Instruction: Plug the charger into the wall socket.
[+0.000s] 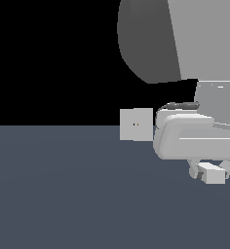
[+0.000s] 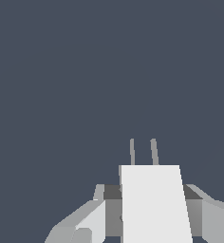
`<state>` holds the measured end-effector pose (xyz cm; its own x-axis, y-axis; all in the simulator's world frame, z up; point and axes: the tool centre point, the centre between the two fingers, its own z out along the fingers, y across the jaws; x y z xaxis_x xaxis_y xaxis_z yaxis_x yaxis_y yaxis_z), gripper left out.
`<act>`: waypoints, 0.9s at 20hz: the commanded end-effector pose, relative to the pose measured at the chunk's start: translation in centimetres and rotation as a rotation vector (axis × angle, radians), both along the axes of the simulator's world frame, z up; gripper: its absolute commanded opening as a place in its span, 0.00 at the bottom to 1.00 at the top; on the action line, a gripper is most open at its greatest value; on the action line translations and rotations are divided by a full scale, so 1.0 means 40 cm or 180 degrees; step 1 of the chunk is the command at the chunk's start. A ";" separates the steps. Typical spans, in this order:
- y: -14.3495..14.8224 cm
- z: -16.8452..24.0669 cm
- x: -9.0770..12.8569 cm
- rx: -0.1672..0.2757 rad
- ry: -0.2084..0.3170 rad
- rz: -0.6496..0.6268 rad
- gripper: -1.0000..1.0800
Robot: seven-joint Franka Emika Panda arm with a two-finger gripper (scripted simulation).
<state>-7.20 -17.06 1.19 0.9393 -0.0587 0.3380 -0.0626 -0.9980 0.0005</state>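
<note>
The wall socket point(image 1: 135, 124) is a flat light-grey square plate with a tiny dark mark at its centre, standing upright where the floor meets the black background. The charger point(image 1: 215, 175) is a small light-grey block, held low over the floor at the exterior view's right, well apart from the socket. My gripper point(image 1: 209, 171) is shut on it, one finger on each side. In the wrist view the charger point(image 2: 154, 204) fills the gap of the gripper point(image 2: 152, 213), and two thin prongs point(image 2: 143, 152) stick out of its far end. The socket is out of the wrist view.
A dark grey-blue floor point(image 1: 63, 194) spreads across both views. The arm's large grey links point(image 1: 151, 39) hang above the gripper, and the white hand point(image 1: 185, 138) stands just to the exterior view's right of the socket plate.
</note>
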 end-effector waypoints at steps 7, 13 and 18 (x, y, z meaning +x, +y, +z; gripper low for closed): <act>0.002 0.001 0.001 0.0000 -0.0001 -0.0001 0.00; 0.023 0.016 0.014 0.0002 -0.0004 -0.0035 0.00; 0.058 0.040 0.035 0.0005 -0.0008 -0.0092 0.00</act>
